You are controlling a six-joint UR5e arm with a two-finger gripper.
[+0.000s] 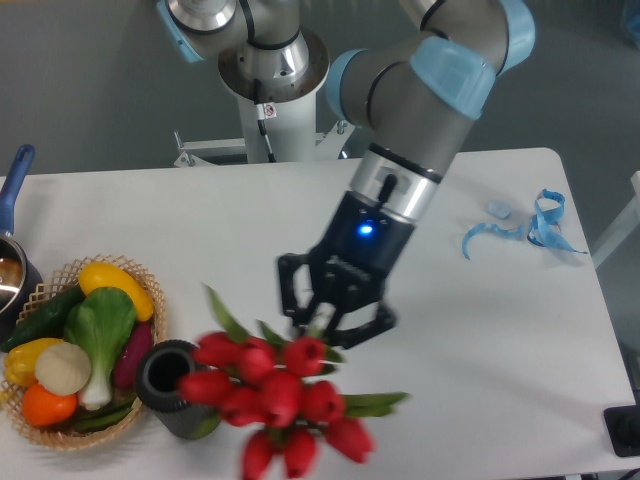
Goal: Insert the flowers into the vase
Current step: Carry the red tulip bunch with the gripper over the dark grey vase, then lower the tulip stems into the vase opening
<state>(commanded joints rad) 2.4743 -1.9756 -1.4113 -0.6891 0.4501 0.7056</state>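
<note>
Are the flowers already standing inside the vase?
No, the flowers hang from the claw, beside the vase.

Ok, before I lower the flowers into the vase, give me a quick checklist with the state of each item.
1. Gripper holding the flowers by the stems: ok.
2. Vase upright, mouth open: ok.
3. Stem ends pointing down into the vase: not ok, the buds hang lowest.
4. Bunch centred over the vase: not ok, it sits to the right, overlapping the rim.
5. Basket clear of the vase: cannot tell, they look very close.
6. Stem ends visible: cannot tell, hidden in the gripper.
</note>
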